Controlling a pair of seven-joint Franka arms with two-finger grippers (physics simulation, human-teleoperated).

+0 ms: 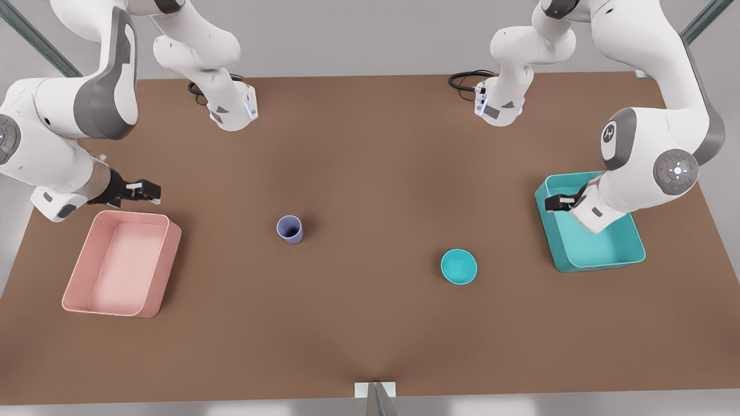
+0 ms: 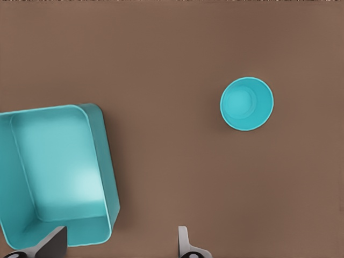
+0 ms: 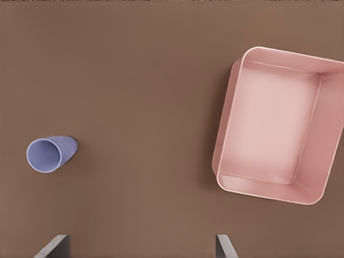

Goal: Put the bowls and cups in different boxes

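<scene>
on our brown table point(image 1: 370, 144) against a grey wall point(image 1: 358, 34), left gripper point(image 1: 559, 202) over the teal box point(image 1: 630, 242) and right gripper point(image 1: 151, 192) by the pink box point(image 1: 78, 283) hang spread.

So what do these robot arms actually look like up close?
Both arms are glossy white, built of rounded segments with dark grey bands at the joints. Round grey caps on some joints carry small lights. Black cables loop at each base. The left gripper and right gripper are small and black, with two flat fingers.

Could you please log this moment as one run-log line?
cup: on table | bowl: on table | left gripper: open, over teal box | right gripper: open, near pink box
</scene>
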